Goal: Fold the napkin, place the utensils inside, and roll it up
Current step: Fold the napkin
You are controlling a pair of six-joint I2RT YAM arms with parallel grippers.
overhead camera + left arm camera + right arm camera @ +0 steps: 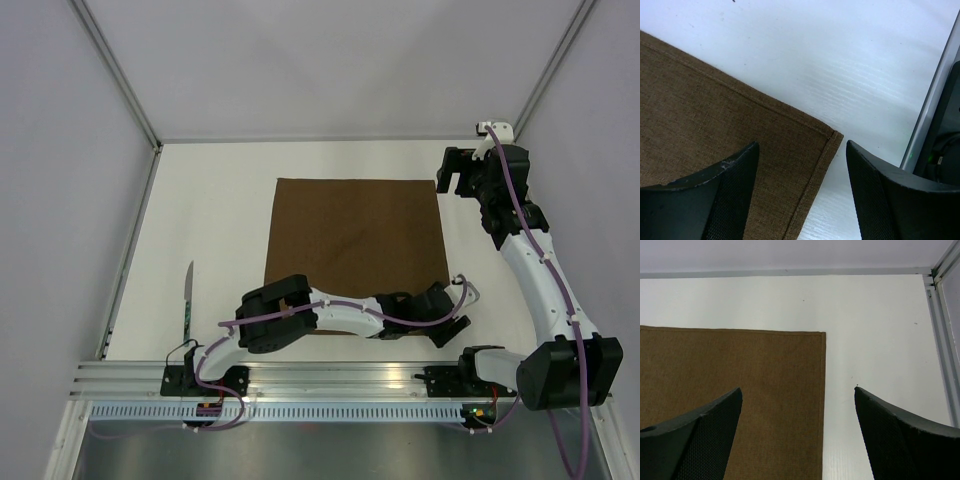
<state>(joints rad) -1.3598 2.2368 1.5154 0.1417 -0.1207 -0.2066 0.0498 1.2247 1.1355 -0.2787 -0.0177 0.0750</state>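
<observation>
The napkin (355,230) lies flat and unfolded in the middle of the white table (215,200), its 4 edges straight and roughly parallel to the table's sides. Bare table surrounds it: a wide strip on the left, a narrower one along the top below the back wall, and a band on the right where the right arm runs up the frame. The left arm covers part of the lower edge, reaching from its base at lower left across to the cloth's lower right corner. The knife (187,297) lies alone on the left strip, blade toward the top of the frame, well apart from the napkin and near the table's left edge.

The left gripper (452,314) sits at the napkin's lower right corner. In the left wrist view its 2 fingers (715,200) stand wide apart with nothing between them. The hemmed corner of the cloth shows in the gap, nearer the right-hand finger. Bare table lies beyond it, and a metal rail (932,120) crosses the right edge.

The right gripper (452,178) hangs at the napkin's upper right corner, jaws spread wide and empty. In the right wrist view the cloth's right edge runs down between the 2 fingers, the left one over cloth and the right one over bare table. Whether either gripper touches the cloth cannot be told.
</observation>
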